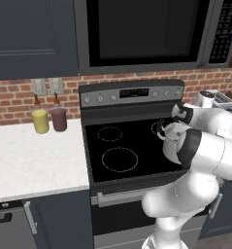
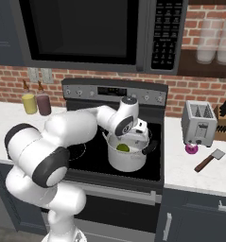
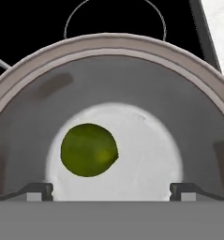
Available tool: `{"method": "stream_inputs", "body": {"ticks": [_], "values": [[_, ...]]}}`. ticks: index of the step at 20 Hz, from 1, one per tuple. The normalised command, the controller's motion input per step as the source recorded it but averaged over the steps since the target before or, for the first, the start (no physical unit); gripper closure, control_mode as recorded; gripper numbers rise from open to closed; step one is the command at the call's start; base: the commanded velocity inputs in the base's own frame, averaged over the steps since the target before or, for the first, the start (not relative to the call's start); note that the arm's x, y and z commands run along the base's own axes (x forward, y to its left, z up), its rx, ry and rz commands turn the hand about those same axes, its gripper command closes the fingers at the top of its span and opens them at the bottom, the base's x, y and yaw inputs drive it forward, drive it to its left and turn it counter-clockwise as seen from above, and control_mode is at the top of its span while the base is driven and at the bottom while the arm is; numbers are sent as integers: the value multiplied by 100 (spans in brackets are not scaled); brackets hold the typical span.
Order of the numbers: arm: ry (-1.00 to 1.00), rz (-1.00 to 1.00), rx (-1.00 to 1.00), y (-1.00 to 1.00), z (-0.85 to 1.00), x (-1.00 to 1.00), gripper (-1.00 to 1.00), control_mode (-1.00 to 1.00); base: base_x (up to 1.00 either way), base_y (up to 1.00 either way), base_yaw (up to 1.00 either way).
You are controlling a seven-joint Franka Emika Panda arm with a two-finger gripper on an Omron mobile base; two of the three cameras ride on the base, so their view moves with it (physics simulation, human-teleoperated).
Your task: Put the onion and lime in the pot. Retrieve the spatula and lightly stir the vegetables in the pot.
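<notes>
Lime [image 3: 89, 150] lies in pot [image 3: 19, 122]; claw [image 3: 111, 191] above, spread wide, holds nothing.

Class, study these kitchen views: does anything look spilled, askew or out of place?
Nothing spilled or damaged. One oddity: the onion sits loose on the counter in front of the toaster, while the lime already lies in the pot.

Both base views look forward and down from behind the arm, left and right, sharing the black glass-top stove [image 1: 122, 146] and pale grey pot [image 2: 127, 158]. The hand view peers straight down, close, into that pot [image 3: 113, 93].
</notes>
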Motion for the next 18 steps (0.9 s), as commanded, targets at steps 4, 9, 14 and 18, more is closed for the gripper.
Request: {"method": "stream_inputs", "body": {"ticks": [4, 9, 14, 18], "values": [[-7, -9, 0, 1, 50, -51, -100, -100, 0, 0, 0], [-4, -1, 0, -11, 49, -66, -100, -100, 0, 0, 0], [0, 23, -7, -46, 36, -77, -100, -100, 0, 0, 0], [0, 47, -26, -38, 17, -70, -100, -100, 0, 0, 0]]}}
